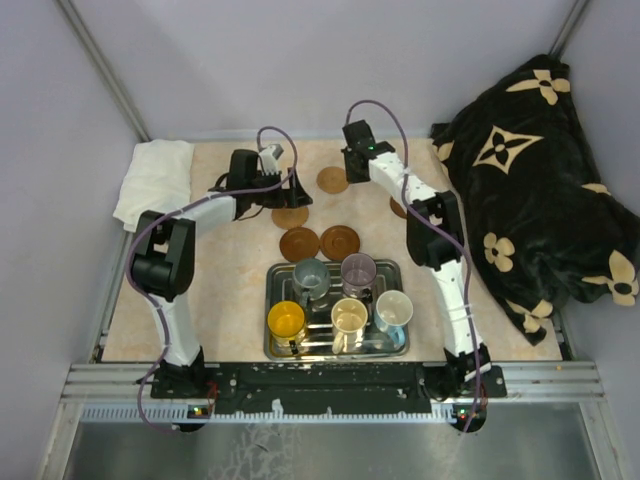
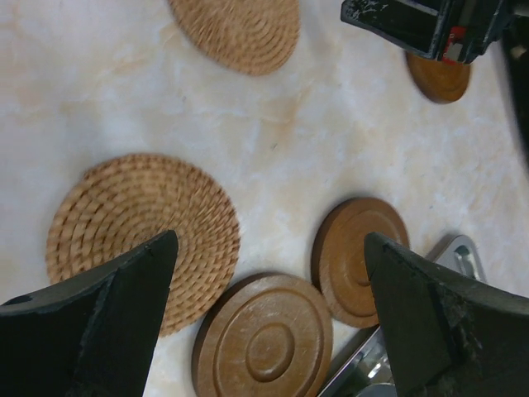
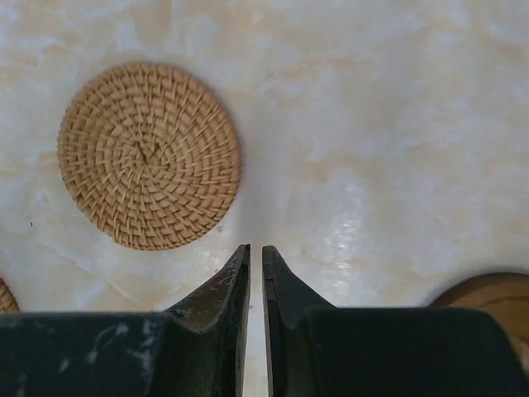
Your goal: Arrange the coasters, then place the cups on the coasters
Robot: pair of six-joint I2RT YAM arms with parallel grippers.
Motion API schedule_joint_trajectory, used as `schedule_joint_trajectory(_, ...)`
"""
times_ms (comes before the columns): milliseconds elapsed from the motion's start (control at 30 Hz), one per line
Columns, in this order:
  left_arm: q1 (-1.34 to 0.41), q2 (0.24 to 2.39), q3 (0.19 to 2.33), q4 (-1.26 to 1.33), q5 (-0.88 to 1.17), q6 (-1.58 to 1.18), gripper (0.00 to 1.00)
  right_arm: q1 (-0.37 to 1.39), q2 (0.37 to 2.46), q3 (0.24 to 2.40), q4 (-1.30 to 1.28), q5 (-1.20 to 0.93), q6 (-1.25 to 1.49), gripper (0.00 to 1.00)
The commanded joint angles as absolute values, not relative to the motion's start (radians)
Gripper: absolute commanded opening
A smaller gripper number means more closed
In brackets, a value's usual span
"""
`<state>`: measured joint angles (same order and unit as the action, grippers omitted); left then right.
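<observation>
Starting at the right gripper [image 3: 255, 248], we find its jaws all but together, with a thin slit between the tips and nothing in it, above bare cream marbled tabletop [image 3: 397, 124]. Ahead of the tips and off to their left, clear of them, a round woven straw coaster [image 3: 149, 155] lies flat. The rim of a smooth brown wooden coaster [image 3: 488, 302] shows at the lower right. The left gripper [image 2: 271, 240] has its jaws wide apart and empty. A second woven straw coaster [image 2: 136, 231] lies partly behind one black finger [image 2: 107, 331]. Between the fingers sit a nearer ringed dark wooden coaster [image 2: 264, 339] and a farther ringed dark wooden coaster [image 2: 359, 256], edge to edge; we cannot tell whether they overlap. That wrist view also catches a corner of the rectangular ridged metal tray [image 2: 459, 258], and part of a mug's rim in it. Only the overhead view fully shows the grey mug [image 1: 310, 275], purple mug [image 1: 358, 270], orange-yellow mug [image 1: 286, 320], cream mug [image 1: 349, 316] and light blue mug [image 1: 393, 308]. All stand inside the tray, none on a coaster, nearer the arm bases than the discs. From above the weave is lost, and the right arm covers part of the smooth brown wooden coaster. Farther out lie a folded white cloth [image 1: 155, 180] at the far left and a black blanket with cream flowers [image 1: 540, 170] at the right.
</observation>
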<state>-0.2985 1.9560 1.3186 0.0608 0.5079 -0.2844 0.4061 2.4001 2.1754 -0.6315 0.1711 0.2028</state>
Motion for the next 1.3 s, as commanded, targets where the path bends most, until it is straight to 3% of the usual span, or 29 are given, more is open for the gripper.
schedule_joint_trajectory(0, -0.299, 1.931, 1.272, -0.008, 0.415, -0.251, 1.0, 0.421, 2.416, 2.203, -0.594, 0.107, 0.204, 0.12)
schedule_joint_trajectory(300, -0.296, 1.941, 1.293, -0.012, 0.409, -0.257, 1.0, 0.437, 2.449, 2.262, -0.536, 0.081, 0.199, 0.15)
schedule_joint_trajectory(500, -0.296, 1.963, 1.305, -0.073, 0.338, -0.27, 0.99, 0.439, 2.525, 2.36, -0.557, 0.035, 0.209, 0.33)
schedule_joint_trajectory(867, -0.297, 1.953, 1.261, -0.048, 0.333, -0.259, 0.99, 0.476, 2.558, 2.392, -0.492, -0.001, 0.198, 0.34)
schedule_joint_trajectory(1267, -0.328, 2.106, 1.468, -0.241, 0.144, -0.205, 0.99, 0.476, 2.592, 2.35, -0.561, 0.01, 0.185, 0.34)
